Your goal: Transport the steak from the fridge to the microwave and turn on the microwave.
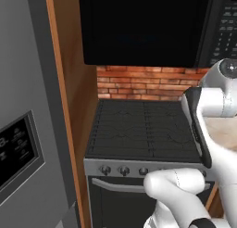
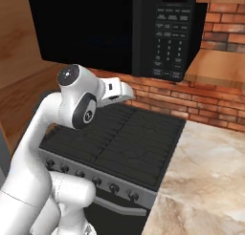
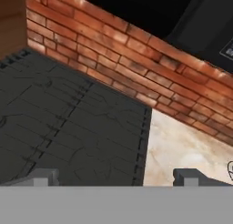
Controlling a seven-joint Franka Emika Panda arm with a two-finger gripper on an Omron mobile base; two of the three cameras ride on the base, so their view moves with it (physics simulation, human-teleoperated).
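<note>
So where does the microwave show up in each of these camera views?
Left base view: the microwave spans the top, keypad at the right edge.
Right base view: top centre, keypad right of its dark door.
Hand view: upper right corner, tilted, above the brick wall.
Shared landmark: the stove directly below it.

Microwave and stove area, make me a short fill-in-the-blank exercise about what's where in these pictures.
1. The black microwave hangs directly above the ____.
2. The wall behind the stove is made of red ____.
3. The microwave's door is ____.
4. In the hand view, the claw hovers with its jaws ____ and nothing between them.

Missing words: stove; brick; closed; open
</note>
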